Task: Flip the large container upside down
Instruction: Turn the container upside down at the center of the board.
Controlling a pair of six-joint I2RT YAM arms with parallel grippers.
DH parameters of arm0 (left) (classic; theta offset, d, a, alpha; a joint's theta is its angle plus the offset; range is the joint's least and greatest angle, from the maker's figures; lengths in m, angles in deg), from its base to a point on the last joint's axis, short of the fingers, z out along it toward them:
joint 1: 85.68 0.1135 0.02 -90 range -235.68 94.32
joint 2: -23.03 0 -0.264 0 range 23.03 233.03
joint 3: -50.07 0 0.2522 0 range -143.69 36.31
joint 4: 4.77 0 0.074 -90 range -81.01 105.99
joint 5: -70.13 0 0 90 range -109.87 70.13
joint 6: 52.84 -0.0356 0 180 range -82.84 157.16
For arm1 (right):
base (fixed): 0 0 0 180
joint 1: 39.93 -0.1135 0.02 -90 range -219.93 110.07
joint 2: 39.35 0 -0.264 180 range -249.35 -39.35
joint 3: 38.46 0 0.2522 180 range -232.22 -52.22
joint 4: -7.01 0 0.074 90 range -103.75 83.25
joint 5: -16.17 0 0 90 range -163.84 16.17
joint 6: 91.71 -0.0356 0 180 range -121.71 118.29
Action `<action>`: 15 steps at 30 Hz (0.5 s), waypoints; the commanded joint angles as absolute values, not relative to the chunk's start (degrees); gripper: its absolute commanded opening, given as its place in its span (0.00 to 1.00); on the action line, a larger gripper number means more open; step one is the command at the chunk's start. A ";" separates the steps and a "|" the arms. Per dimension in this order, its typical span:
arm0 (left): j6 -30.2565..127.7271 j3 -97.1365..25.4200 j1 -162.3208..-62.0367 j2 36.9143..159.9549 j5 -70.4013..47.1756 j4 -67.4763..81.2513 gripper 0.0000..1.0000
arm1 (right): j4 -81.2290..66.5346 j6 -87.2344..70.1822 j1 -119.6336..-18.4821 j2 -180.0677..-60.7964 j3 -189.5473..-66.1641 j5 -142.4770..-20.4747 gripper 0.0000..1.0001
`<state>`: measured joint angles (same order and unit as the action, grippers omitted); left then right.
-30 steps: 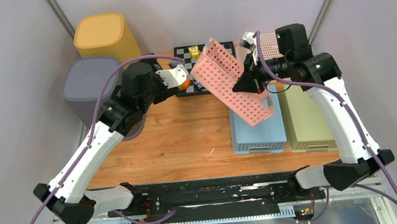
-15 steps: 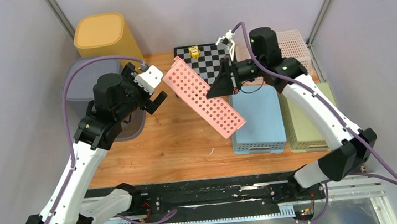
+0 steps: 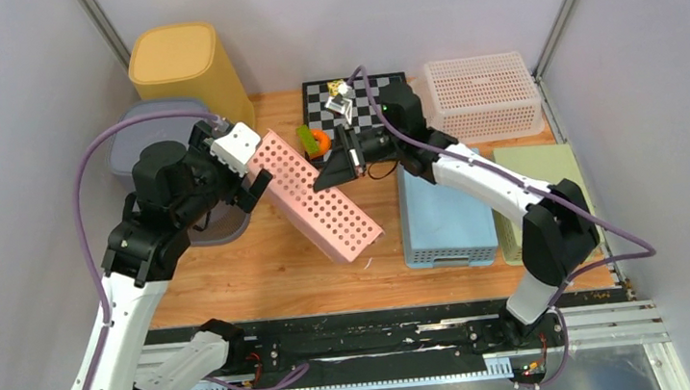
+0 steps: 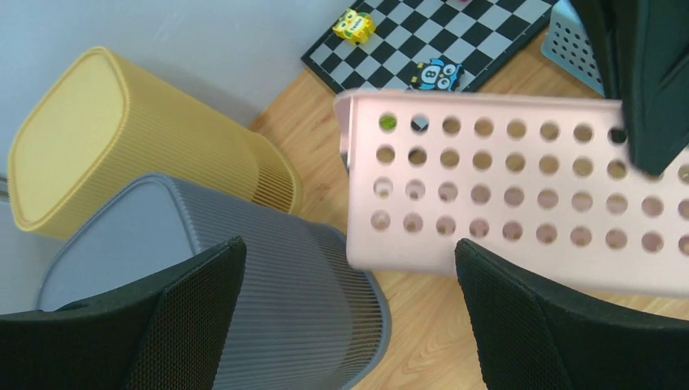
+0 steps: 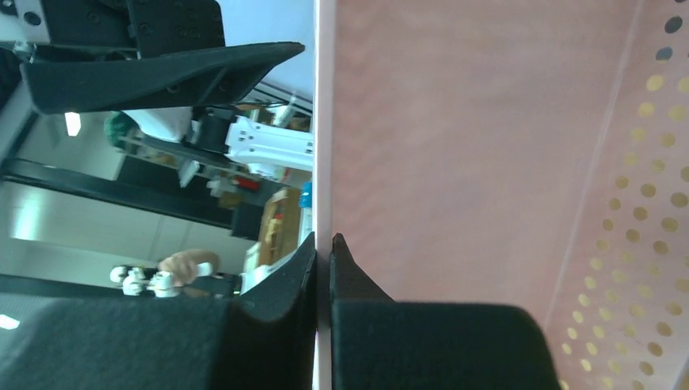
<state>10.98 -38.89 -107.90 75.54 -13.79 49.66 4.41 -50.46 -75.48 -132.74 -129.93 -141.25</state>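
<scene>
The large container (image 3: 317, 198) is a long pink basket with round holes, tipped onto its side and slanting across the middle of the table. My right gripper (image 3: 328, 177) is shut on its thin upper rim; in the right wrist view the fingers (image 5: 322, 240) pinch the rim, with the pink wall (image 5: 487, 162) filling the right side. My left gripper (image 3: 244, 172) stands open at the container's far left end, holding nothing. The left wrist view shows its spread fingers (image 4: 349, 244) just below the perforated wall (image 4: 520, 195).
A yellow bin (image 3: 183, 67) and a grey bin (image 3: 147, 143) stand upside down at the back left, close to my left arm. A chessboard (image 3: 374, 90) with small toys, an orange toy (image 3: 316, 140), a white basket (image 3: 480, 94), a blue container (image 3: 445, 218) and a green one (image 3: 538, 184) lie around.
My right arm has swung the pink container leftward and lower, from above the blue container to mid-table. My left arm drew back to the left, its gripper staying open.
</scene>
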 commanded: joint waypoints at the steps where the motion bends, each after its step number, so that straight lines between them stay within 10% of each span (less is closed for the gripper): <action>1: 10.68 -41.49 -107.43 73.80 -15.53 52.79 1.00 | 20.33 -63.69 -78.90 -136.01 -127.95 -141.98 0.02; 15: 7.07 -42.59 -107.43 75.02 -7.75 58.34 1.00 | 35.27 -75.96 -77.17 -146.24 -116.03 -136.92 0.02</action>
